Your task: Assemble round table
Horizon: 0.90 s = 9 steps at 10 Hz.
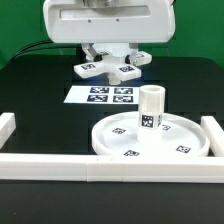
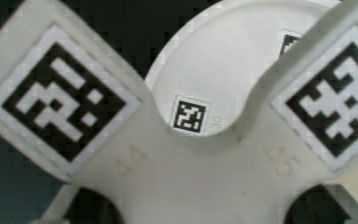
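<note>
The large round rimmed disc [image 1: 125,140] lies on the table at the front, toward the exterior view's right. The short cylindrical post [image 1: 151,108] stands upright on it. My gripper [image 1: 108,58] is behind them, above the table, shut on the cross-shaped piece [image 1: 107,69], which hangs level under the fingers. In the wrist view the cross-shaped piece [image 2: 194,170] fills the frame, with big tags on two arms, and the gripper [image 2: 197,202] clamps its middle. The disc [image 2: 220,60], with a small tag, shows beyond it.
The marker board [image 1: 105,95] lies flat on the black table under the gripper. Long white border bars [image 1: 60,164] run along the front, with short ends at both sides [image 1: 8,128] [image 1: 212,130].
</note>
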{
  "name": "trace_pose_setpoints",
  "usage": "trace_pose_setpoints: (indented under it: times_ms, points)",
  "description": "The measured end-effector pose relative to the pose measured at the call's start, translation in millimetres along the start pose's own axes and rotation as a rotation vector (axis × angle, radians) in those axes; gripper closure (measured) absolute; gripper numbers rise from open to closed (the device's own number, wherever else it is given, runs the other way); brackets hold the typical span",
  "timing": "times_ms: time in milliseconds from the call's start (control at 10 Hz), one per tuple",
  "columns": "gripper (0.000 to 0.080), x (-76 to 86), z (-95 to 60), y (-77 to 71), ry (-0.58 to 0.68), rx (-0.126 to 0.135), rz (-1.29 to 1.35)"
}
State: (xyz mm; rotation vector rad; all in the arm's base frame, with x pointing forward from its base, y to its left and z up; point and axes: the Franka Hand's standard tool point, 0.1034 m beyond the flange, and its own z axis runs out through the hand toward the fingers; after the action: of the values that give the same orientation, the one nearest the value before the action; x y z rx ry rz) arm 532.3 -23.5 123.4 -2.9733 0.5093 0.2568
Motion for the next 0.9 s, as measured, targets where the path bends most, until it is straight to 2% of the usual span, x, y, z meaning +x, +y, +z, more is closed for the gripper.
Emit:
trace_pose_setpoints:
  times_ms: [100, 300, 500, 700, 900]
  points:
    - [0.0354, -0.7, -5.9, -13.1, -0.013, -0.010, 0.007]
    - [0.0354, 8.2, -14.1, -46.3, 0.006, -0.012, -0.017]
    - [0.0354, 7.9, -10.2, -63.6, 0.006, -0.015, -0.021]
    - [0.0354, 7.2, -8.6, -69.1, 0.009, -0.016, -0.031]
    - [0.0353, 5.5, -2.0, -64.4, 0.018, -0.017, -0.034]
